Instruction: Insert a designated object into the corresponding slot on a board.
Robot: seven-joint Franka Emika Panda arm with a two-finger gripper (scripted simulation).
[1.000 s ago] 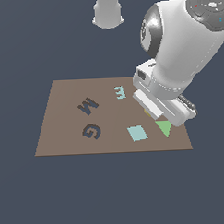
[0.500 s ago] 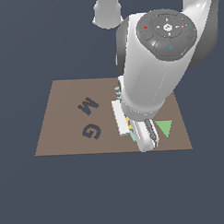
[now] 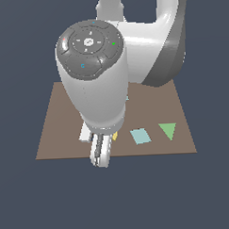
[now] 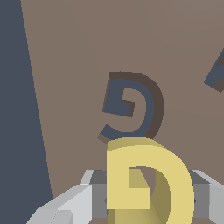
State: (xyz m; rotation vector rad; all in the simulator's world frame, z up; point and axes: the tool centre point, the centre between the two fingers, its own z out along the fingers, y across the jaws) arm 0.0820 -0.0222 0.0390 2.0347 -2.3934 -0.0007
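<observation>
My gripper [image 4: 148,199] is shut on the yellow G block [image 4: 146,175], which sits between the grey fingers [image 4: 65,208]. In the wrist view the block hovers just short of the dark grey-blue G-shaped slot [image 4: 131,107] in the brown board [image 4: 74,61]. The block and slot have different orientations. In the exterior view my gripper [image 3: 100,152] hangs over the board's [image 3: 53,128] front edge. Only a sliver of the yellow block [image 3: 115,135] shows there. The arm hides the slot in that view.
A corner of the dark M-shaped recess [image 4: 216,72] shows beside the G slot. A light-blue square [image 3: 140,136] and a green triangle [image 3: 168,130] lie on the board at the exterior view's right. The arm's body covers the board's middle.
The arm has swung from the exterior view's right toward the left and front, carrying the yellow G. It now covers the G and M recesses in the exterior view.
</observation>
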